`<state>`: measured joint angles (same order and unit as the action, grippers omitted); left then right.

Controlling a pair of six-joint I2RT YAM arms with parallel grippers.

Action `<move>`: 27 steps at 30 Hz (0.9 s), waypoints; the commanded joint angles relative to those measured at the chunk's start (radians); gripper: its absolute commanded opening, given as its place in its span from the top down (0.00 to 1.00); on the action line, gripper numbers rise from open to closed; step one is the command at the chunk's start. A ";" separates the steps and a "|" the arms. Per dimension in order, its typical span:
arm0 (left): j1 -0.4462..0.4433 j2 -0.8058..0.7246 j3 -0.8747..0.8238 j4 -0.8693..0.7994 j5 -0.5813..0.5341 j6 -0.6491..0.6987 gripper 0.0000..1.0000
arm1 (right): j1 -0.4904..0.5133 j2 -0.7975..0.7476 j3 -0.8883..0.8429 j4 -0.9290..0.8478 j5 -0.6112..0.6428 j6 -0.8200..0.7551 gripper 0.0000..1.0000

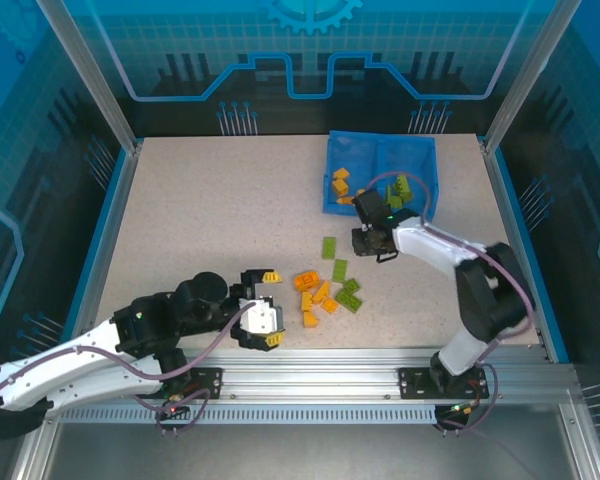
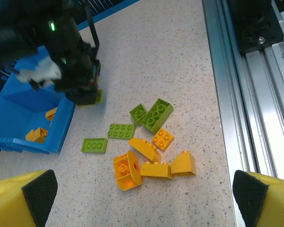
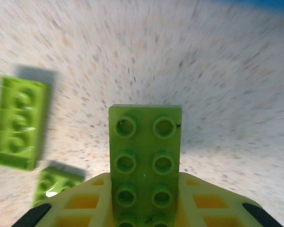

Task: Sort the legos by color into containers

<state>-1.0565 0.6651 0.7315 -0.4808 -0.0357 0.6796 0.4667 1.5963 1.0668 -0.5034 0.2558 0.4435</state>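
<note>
Legos (image 2: 156,169) loose: five orange, four green; one green brick (image 3: 145,156) in right pincer (image 3: 145,217)

speckled table (image 1: 210,220), aluminium rail (image 1: 310,381), blue walls (image 1: 310,60)

Robot lab cell: aluminium frame (image 1: 310,385), blue panels (image 1: 310,45).

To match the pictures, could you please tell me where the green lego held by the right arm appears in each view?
Right wrist: green lego at centre, between the right fingers.
Left wrist: upper left, its green edge beneath those fingers.
Top: hidden under the fingers, below the tray.
Landmark: loose green legos beside it.
</note>
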 commanded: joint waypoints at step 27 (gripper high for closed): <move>0.160 -0.021 -0.046 0.118 -0.014 -0.117 0.01 | -0.411 0.629 0.976 -0.276 -0.118 -0.093 0.48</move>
<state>-0.9077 0.6449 0.7021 -0.4110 -0.0364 0.5983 0.0666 2.2322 1.9823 -0.6899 0.1764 0.3393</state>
